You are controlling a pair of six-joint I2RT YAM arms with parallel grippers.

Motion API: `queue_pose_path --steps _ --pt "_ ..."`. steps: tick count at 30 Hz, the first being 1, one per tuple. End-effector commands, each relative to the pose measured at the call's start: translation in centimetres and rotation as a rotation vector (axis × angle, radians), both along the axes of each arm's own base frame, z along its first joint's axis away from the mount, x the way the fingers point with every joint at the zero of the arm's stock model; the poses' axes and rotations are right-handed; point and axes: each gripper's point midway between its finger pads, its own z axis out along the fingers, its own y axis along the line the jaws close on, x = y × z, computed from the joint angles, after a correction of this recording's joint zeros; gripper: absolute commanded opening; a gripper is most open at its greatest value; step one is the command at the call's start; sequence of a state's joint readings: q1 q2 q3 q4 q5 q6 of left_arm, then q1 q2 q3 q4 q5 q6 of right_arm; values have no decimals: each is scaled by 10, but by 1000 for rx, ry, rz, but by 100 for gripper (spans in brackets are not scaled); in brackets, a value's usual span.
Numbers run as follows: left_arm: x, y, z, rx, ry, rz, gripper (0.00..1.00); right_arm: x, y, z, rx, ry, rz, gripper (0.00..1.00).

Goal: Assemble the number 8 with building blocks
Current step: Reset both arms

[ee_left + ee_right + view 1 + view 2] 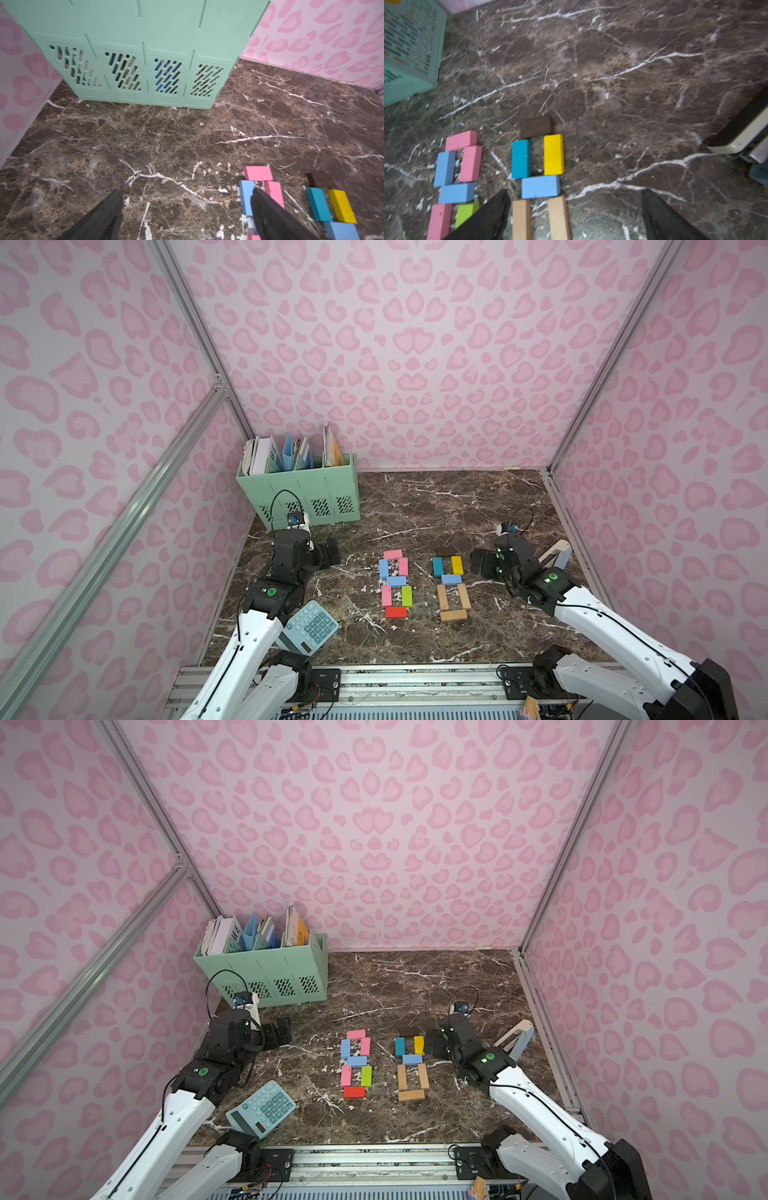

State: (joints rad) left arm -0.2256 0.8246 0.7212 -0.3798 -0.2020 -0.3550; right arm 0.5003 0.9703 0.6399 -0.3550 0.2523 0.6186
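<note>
The building blocks lie flat on the marble table [457,506] as two figure-eights side by side. The left figure [395,581] runs from a pink top block [257,173] to a red bottom block [395,612]. The right figure [411,1060] has a dark brown top [536,126], teal [521,159] and yellow [553,154] sides, and bare wood below [453,615]. My left gripper [330,552] stands open and empty left of the figures. Just right of the yellow block, my right gripper [482,562] is open and empty.
A mint file box [299,489] with folders stands at the back left. A light-blue calculator [311,626] lies near the front left beside my left arm. A white and blue object [557,556] sits by the right wall. Metal rail [415,680] along the front edge.
</note>
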Motion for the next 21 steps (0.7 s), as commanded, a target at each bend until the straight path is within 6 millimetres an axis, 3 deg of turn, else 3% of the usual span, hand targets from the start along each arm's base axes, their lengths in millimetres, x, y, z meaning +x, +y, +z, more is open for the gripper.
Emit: queue_pose_path --steps 1,6,10,18,21 --pt "13 25 13 111 -110 113 98 28 -31 22 -5 -202 -59 100" --pt "31 41 3 250 -120 151 98 36 -80 21 -86 -377 -160 100" --pt "50 55 -26 303 -67 192 98 40 -106 13 -173 -447 -187 99" --pt "73 82 -84 308 -5 258 98 44 -121 -6 -277 -579 -163 99" --pt "80 80 -97 298 -15 242 98 63 -115 -11 -305 -524 -107 99"
